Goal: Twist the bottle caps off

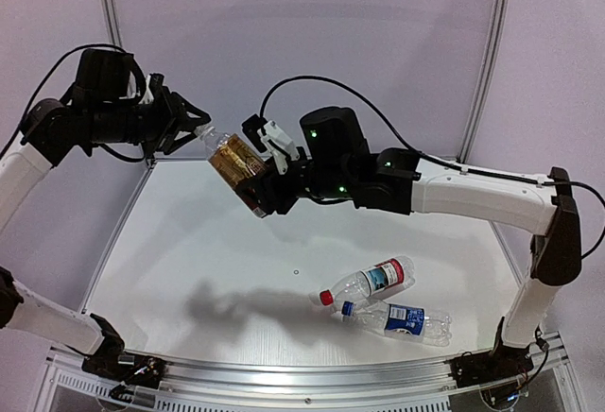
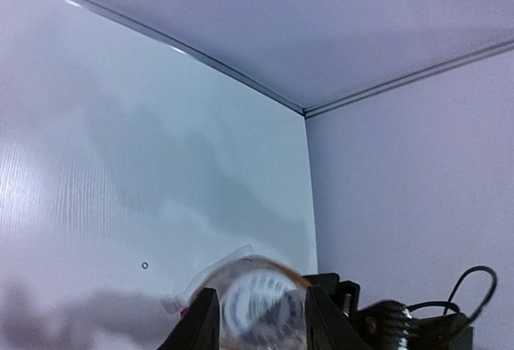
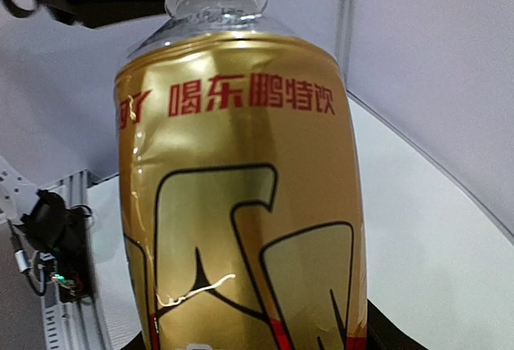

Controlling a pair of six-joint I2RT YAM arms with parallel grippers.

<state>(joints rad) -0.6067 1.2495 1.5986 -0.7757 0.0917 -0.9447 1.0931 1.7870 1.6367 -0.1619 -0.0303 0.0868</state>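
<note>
The amber bottle (image 1: 236, 163) with its gold-red label is held tilted in the air above the back of the table. My right gripper (image 1: 271, 191) is shut on its lower body; the label (image 3: 241, 205) fills the right wrist view. My left gripper (image 1: 194, 129) is at the bottle's neck (image 1: 210, 136). In the left wrist view its fingers (image 2: 202, 322) close on the round white cap (image 2: 261, 310), which is blurred. The red-white label bottle (image 1: 378, 278) with a red cap (image 1: 326, 297) and the blue label bottle (image 1: 408, 318) with a blue cap (image 1: 347, 308) lie on the table at the front right.
The white table (image 1: 189, 242) has a wall and corner posts behind it and a metal rail (image 1: 284, 374) along the near edge. A small ring mark (image 1: 296, 272) sits mid-table. The two lying bottles touch each other near the right arm's base.
</note>
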